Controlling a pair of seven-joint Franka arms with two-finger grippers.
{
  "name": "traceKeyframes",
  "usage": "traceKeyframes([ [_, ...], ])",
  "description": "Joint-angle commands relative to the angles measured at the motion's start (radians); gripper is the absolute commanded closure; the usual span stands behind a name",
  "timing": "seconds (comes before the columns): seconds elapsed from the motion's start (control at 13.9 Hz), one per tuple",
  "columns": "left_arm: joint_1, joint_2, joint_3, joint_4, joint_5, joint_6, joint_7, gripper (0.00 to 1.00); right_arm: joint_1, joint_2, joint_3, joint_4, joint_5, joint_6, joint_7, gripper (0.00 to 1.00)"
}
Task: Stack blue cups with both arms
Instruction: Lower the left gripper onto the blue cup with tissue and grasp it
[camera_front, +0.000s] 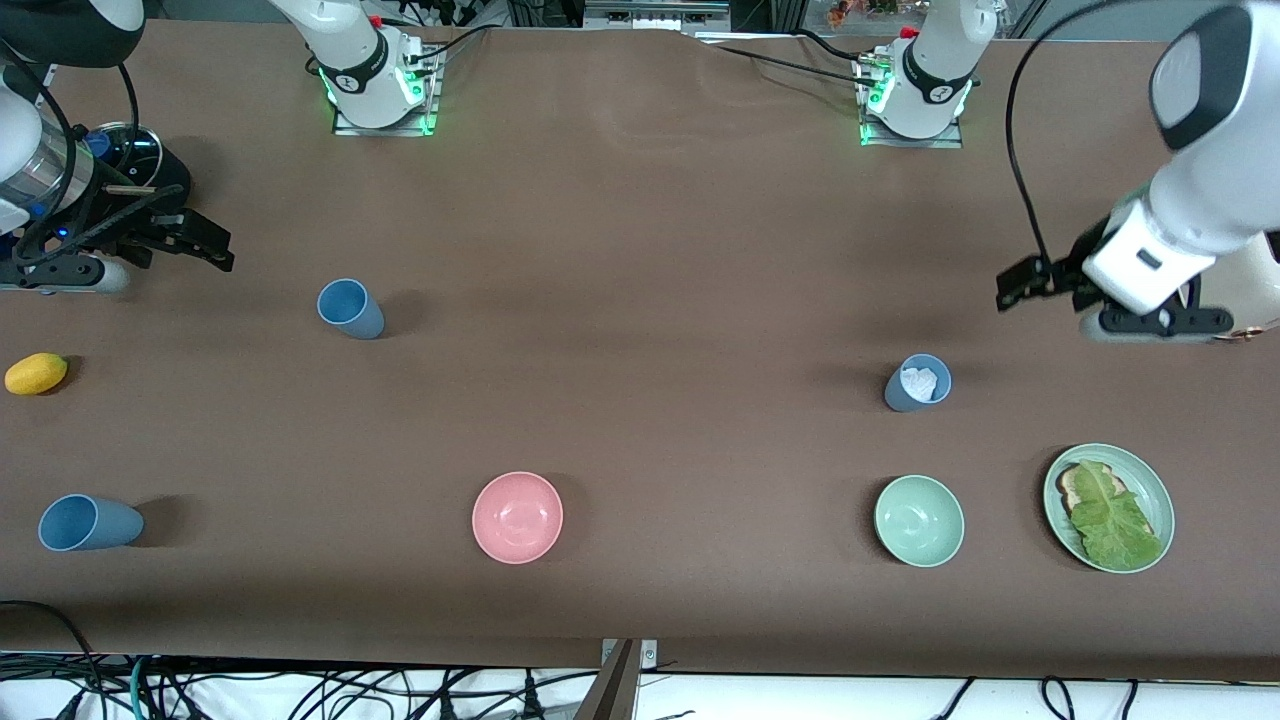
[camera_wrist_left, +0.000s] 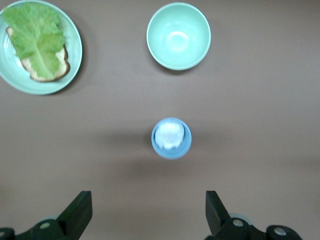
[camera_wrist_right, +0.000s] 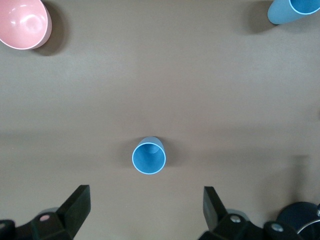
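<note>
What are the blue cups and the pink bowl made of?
The three blue cups look like matte plastic: flat even colour, thin rims, no shine. The pink bowl looks like smooth plastic too, perhaps glazed, since a soft highlight shows inside it. Neither can be told for sure.

A brown table (camera_front: 640, 250) fills nearly the whole front view, its matte top evenly lit with soft shadows. Along its near edge runs a white strip of floor (camera_front: 800, 700) strewn with black cables (camera_front: 300, 690). Green lights (camera_front: 430, 100) glow at 2 spots near its top edge.
</note>
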Motion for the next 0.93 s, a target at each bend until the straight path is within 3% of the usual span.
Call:
traceKeyframes([
  [0.0, 0.021, 0.117, -0.007, 0.015, 0.035, 0.098, 0.037, 0.0, -0.003, -0.01, 0.004, -0.007, -0.011, 0.003, 0.006, 0.0],
  [0.36, 0.023, 0.249, -0.009, -0.057, 0.06, 0.255, 0.095, 0.0, -0.003, -0.01, 0.002, -0.007, -0.011, 0.003, 0.006, 0.0],
  [0.72, 0.021, 0.284, -0.009, -0.308, 0.06, 0.618, 0.13, 0.02, -0.003, -0.012, 0.004, -0.007, -0.011, 0.003, 0.006, 0.0],
  [0.86, 0.015, 0.286, -0.01, -0.31, 0.06, 0.622, 0.13, 0.37, -0.002, -0.015, 0.004, -0.007, -0.011, -0.001, 0.007, 0.0],
])
